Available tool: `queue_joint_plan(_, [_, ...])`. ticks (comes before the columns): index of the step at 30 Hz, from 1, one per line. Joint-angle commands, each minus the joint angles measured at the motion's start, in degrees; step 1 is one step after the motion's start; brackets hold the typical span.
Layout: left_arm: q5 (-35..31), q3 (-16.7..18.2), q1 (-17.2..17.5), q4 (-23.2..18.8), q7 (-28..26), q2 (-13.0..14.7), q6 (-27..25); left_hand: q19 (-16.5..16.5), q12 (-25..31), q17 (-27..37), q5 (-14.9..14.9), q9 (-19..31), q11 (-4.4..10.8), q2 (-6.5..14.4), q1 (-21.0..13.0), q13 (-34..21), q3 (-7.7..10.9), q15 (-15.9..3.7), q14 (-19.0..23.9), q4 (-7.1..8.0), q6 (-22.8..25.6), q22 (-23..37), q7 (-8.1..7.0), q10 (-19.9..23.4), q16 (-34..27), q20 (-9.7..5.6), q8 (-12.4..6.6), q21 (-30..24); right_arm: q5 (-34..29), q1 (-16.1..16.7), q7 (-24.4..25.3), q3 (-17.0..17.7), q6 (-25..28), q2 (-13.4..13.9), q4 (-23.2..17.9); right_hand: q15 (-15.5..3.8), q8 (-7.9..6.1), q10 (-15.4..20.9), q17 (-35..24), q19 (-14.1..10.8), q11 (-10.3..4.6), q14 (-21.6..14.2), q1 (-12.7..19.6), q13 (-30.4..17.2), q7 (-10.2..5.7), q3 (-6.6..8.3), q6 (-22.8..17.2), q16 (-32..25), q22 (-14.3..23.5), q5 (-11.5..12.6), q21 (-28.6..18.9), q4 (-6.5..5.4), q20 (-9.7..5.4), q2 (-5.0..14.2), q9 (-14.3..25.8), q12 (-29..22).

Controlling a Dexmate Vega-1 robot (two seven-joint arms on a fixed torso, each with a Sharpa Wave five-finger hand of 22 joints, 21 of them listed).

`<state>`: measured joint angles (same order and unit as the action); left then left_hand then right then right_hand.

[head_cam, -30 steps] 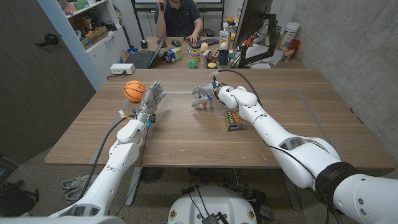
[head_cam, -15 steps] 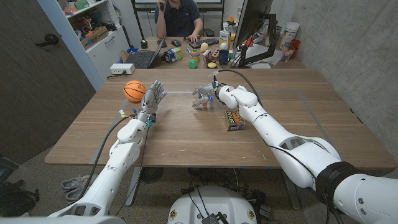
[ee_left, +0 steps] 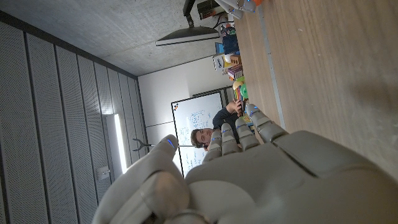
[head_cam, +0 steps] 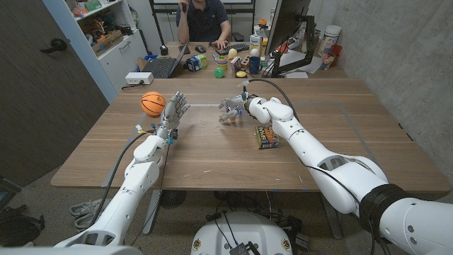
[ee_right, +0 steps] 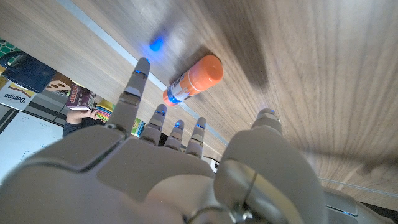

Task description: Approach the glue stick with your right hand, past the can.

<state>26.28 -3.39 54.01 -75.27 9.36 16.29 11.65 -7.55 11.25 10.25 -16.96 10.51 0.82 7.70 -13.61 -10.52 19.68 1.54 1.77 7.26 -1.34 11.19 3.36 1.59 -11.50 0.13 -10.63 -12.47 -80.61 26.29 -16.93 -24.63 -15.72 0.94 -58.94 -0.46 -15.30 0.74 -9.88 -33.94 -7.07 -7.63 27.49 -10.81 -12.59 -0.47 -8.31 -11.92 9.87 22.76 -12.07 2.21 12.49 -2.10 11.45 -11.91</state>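
Nothing moved: right hand (head_cam: 230,110) fingers apart over one glue stick (ee_right: 193,79); one can (head_cam: 266,137) to the right.

A small orange basketball (head_cam: 153,103) with black seams sits on the brown wooden table (head_cam: 212,152) near its far left corner. Past the far edge, a person in a dark shirt (head_cam: 204,18) sits at a cluttered desk with an open black laptop (head_cam: 161,66). A white shelving unit (head_cam: 113,32) stands at far left.

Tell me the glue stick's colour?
Orange cap, with a white and blue label, on the glue stick; clearest in the right wrist view.
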Motion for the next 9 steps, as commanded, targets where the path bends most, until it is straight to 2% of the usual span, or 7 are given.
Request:
queue_joint_plan(1, [0.2, 0.1, -0.1, 0.2, 0.2, 0.2, 0.0, -0.4, 0.1, 0.1, -0.3, 0.1, 0.15, -0.6, 0.1, -0.3, 0.07, -0.29, 0.0, -0.53, -0.2, 0.2, -0.03, 0.0, -0.1, -0.26, -0.18, 0.1, 0.5, -0.3, 0.0, 0.2, -0.5, -0.1, 0.6, -0.51, 0.27, 0.4, -0.1, -0.7, -0.01, -0.5, 0.9, -0.1, 0.0, -0.14, -0.5, -0.1, 0.0, 0.5, 0.1, 0.35, -0.09, 0.07, 0.2, -0.2])
queue_joint_plan(9, [0.3, 0.1, -0.1, 0.5, 0.4, 0.2, 0.2, -0.4, 0.1, 0.1, -0.4, 0.1, 0.16, -0.6, 0.2, -0.3, 0.05, -0.28, 0.0, -0.53, -0.2, 0.2, -0.02, 0.0, -0.1, -0.24, -0.18, 0.1, 0.6, -0.5, 0.1, 0.2, -0.7, -0.1, 0.9, -0.74, 0.36, 0.5, -0.1, -0.9, -0.22, -0.7, 1.0, -0.1, 0.0, -0.2, -0.7, 0.0, 0.0, 0.5, 0.2, 0.35, -0.1, 0.15, 0.2, -0.2])
